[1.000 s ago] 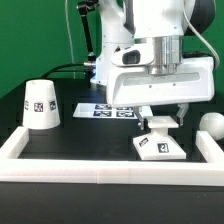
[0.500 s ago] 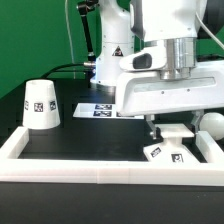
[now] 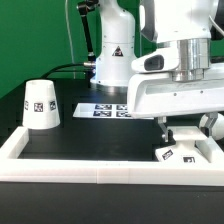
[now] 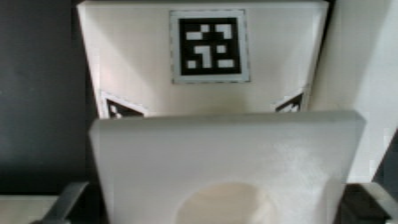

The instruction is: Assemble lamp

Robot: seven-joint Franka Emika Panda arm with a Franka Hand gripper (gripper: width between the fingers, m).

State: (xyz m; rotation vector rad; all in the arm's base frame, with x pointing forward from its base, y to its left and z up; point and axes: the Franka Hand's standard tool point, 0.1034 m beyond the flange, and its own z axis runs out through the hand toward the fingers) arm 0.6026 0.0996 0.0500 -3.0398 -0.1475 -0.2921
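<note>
Exterior view: the gripper is clamped on the lamp base, tilted at four o'clock beside the white rim; pushed toward it, a corner may jam there and twist loose

The exterior view faces the arm across the table; the wrist view looks closely at the base both share.
</note>
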